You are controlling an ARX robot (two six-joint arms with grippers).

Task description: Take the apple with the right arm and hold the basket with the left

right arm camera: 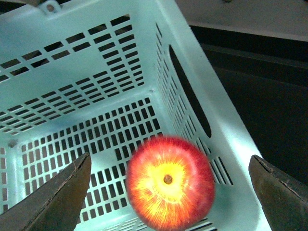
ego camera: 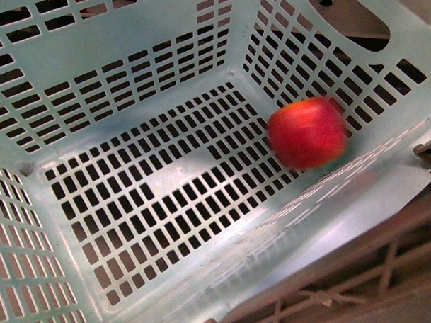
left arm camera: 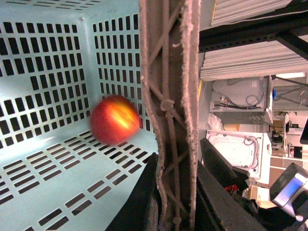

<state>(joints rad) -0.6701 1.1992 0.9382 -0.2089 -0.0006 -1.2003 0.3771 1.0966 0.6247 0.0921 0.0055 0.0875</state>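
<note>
The red apple [ego camera: 307, 131] with a yellow patch shows blurred inside the pale mint basket [ego camera: 133, 81], close to its right wall. In the right wrist view the apple [right arm camera: 169, 182] faces stem end up between the wide-apart fingers of my open right gripper [right arm camera: 169, 159], and neither finger touches it. Below it lies the slotted basket floor [right arm camera: 72, 139]. My left gripper [left arm camera: 178, 161] is shut on the basket's brown latticed handle [left arm camera: 168, 96], with the apple [left arm camera: 114, 119] just beyond, against the basket wall [left arm camera: 48, 62]. Neither gripper shows in the front view.
The brown handle [ego camera: 353, 272] crosses the front view's lower right corner. Outside the basket, the left wrist view shows white appliances [left arm camera: 240, 101] and stacked boards [left arm camera: 250, 53]. A dark surface [right arm camera: 260, 96] lies beyond the basket's rim in the right wrist view.
</note>
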